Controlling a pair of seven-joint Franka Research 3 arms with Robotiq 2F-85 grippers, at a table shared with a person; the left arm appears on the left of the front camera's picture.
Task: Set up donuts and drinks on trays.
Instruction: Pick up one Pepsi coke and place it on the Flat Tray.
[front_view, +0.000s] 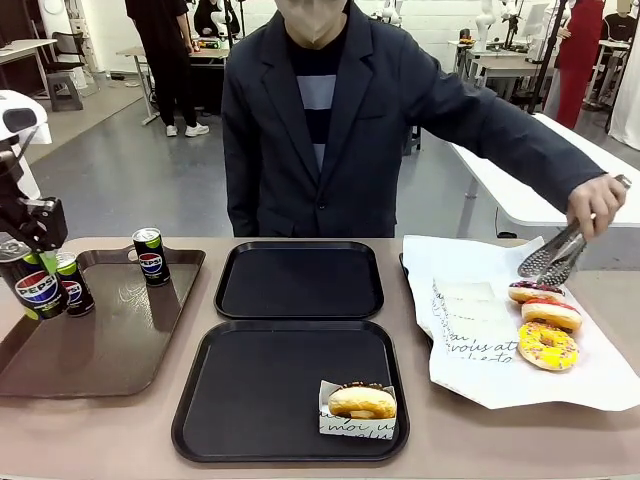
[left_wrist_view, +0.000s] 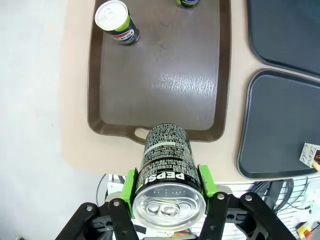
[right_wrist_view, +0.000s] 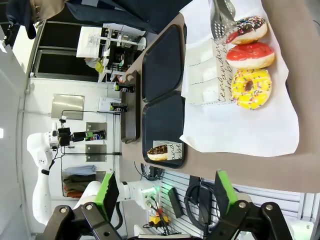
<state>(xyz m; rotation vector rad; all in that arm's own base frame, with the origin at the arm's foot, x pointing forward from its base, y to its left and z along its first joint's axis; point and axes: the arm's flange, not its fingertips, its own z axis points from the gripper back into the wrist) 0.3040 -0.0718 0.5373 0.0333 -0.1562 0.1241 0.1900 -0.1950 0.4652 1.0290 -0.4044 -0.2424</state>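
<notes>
The left gripper (left_wrist_view: 168, 192) is clamped on a slim black Pepsi can with a silver top (left_wrist_view: 167, 160), its green pads pressed to the can's sides just under the rim. The can hangs clear of the long brown plastic tray (left_wrist_view: 160, 85), above that tray's 6 o'clock rim in the left wrist view.

Taking the table as a clock face from the front camera, the brown tray sits at 9 o'clock. Two other Pepsi cans stand upright on it. One (front_view: 151, 256) is at the tray's 12 o'clock end. The other (front_view: 74, 284) is at its 10 o'clock edge, just beside the held can.

Two matte black rounded-square trays lie at the table's middle, the far one (front_view: 300, 283) toward 12 o'clock and the near one (front_view: 260, 390) toward 6 o'clock. A golden ring donut in a white printed paper sleeve (front_view: 362, 402) rests in the near tray's 5 o'clock corner.

At the table's 3 o'clock a white paper sheet (front_view: 470, 370) carries three donuts in a row: chocolate sprinkled (front_view: 535, 291), pink iced (front_view: 551, 314) and yellow sprinkled (front_view: 547, 346). The person's hand (front_view: 597, 205) holds metal tongs (front_view: 553, 260) just above the chocolate one.

The right gripper (right_wrist_view: 166, 195) is spread wide, with nothing between its pads.
</notes>
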